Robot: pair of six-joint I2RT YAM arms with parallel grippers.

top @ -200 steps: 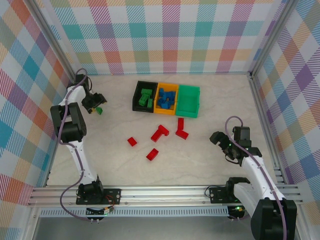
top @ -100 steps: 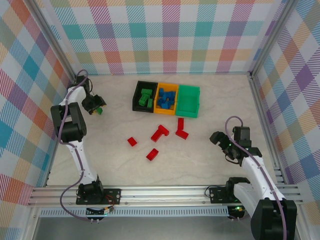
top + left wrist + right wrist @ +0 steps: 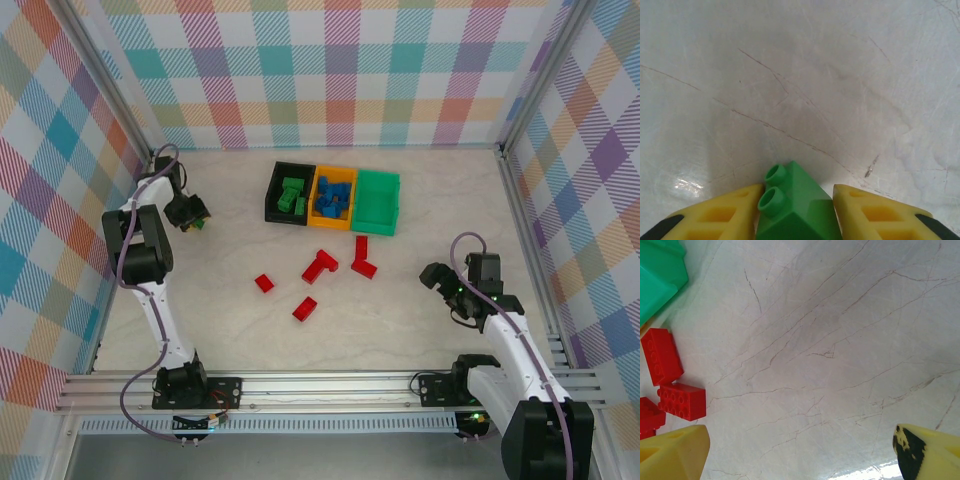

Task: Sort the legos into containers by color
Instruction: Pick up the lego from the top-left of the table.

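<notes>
My left end effector (image 3: 190, 214) is clamped on a green lego (image 3: 795, 205), one finger on each side, low over the worktop (image 3: 840, 75); I judge the brick sits askew, its studs towards the left finger; the black bin (image 3: 288, 192), where green ones lie, is well to its right; my right end effector (image 3: 800, 435) hangs with fingers wide apart; red legos (image 3: 682, 401) lie at its front left.

Desk (image 3: 430, 210): pale cream, and I see thin grey veins.
Walls (image 3: 350, 70): pastel plaid, many colours.
Bins: black bin (image 3: 270, 195), orange bin (image 3: 336, 172), green bin (image 3: 380, 200).
Loose legos (image 3: 320, 265): red.
Binned legos: green legos (image 3: 292, 195), blue legos (image 3: 330, 198).
My left pincer fingers (image 3: 715, 217): yellow, black towards the base.
Lego at left pincer (image 3: 797, 212): bright green.
My right pincer fingers (image 3: 675, 450): yellow, one black-marked.
</notes>
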